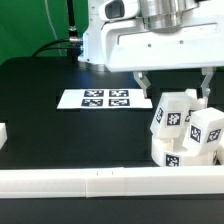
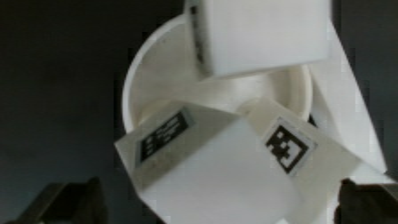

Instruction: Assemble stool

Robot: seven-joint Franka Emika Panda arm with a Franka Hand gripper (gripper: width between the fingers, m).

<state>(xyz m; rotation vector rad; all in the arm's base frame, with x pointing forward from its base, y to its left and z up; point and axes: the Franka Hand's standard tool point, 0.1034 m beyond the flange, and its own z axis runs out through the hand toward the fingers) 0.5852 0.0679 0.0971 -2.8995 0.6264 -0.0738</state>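
Closest in, along the bottom edge of the exterior view: a long white border rail [image 1: 100, 182], running side to side. Just behind it, lower right of the frame: the stool's round seat [image 1: 172, 156], lying flat with tagged block legs standing up out of it, one leg [image 1: 168, 116] toward the frame's centre and another leg [image 1: 208, 131] at the right edge; possibly a third behind them, hard to tell. Directly above these, hanging over the cluster: the gripper [image 1: 172, 88], spread wide and holding nothing, one fingertip to each side of the legs and touching none of them, as far as can be made out. Same story in the wrist view: dark fingertips [image 2: 64, 200] in the lower corners, a tagged leg between them over the white disc, a plain-faced leg further up. Judged to be late in the assembly, at the seating or tightening of a leg in its socket. Next move likely calls for coming straight down, centring on one leg without nudging its neighbour, then closing squarely on its flat faces. Arm posed vertically, wrist pointing down, upper right of frame. Further back, centre left: the marker board [image 1: 105, 98], flat on the black table [image 1: 40, 90].
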